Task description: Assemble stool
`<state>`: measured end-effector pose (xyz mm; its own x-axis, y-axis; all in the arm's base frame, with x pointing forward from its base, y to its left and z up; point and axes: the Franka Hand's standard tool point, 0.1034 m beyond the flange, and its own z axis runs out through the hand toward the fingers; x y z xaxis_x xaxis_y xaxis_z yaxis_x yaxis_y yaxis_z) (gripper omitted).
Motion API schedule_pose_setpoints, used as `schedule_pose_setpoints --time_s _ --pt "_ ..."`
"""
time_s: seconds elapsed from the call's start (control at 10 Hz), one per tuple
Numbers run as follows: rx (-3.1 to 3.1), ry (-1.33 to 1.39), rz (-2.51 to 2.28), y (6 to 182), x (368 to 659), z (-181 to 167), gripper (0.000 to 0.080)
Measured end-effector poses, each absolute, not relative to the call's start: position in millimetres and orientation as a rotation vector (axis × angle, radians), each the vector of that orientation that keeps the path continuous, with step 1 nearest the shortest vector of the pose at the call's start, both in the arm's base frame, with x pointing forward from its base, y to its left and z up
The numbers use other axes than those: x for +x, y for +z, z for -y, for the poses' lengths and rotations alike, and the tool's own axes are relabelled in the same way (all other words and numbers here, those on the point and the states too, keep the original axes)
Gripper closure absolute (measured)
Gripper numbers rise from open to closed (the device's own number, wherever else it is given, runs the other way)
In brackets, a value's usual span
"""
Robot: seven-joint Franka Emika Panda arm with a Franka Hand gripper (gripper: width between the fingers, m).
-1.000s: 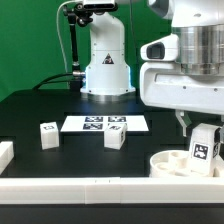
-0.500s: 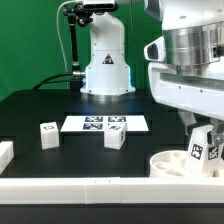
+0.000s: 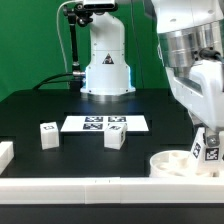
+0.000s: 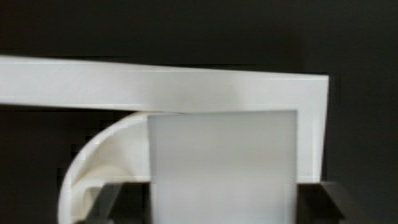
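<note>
The round white seat point(image 3: 172, 163) lies at the exterior view's lower right, by the front rail. My gripper point(image 3: 208, 136) is shut on a white leg point(image 3: 207, 150) with a tag and holds it upright at the seat's right side; whether the leg touches the seat is hidden. Two more tagged legs point(image 3: 47, 134) point(image 3: 116, 137) stand loose on the black table. In the wrist view the held leg point(image 4: 222, 160) fills the space between my dark fingers point(image 4: 118, 200), with the seat's curved edge point(image 4: 103, 165) beside it.
The marker board point(image 3: 105, 124) lies at the table's middle, behind the loose legs. A white border rail point(image 3: 90, 186) runs along the front edge and shows in the wrist view point(image 4: 160, 90). A white rail end point(image 3: 5, 152) sits at the exterior view's left. The robot base point(image 3: 106, 60) stands behind.
My wrist has turned. The held leg has stayed in place at the seat. The loose legs have not moved.
</note>
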<state>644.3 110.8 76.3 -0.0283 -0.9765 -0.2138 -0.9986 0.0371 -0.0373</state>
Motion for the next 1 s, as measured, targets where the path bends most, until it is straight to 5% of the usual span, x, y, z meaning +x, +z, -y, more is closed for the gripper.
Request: schedule_pose_setpoints --time_s 1.0 --pt "-1.340 0.238 -2.547 77.4 647.3 -118.5 0.0459"
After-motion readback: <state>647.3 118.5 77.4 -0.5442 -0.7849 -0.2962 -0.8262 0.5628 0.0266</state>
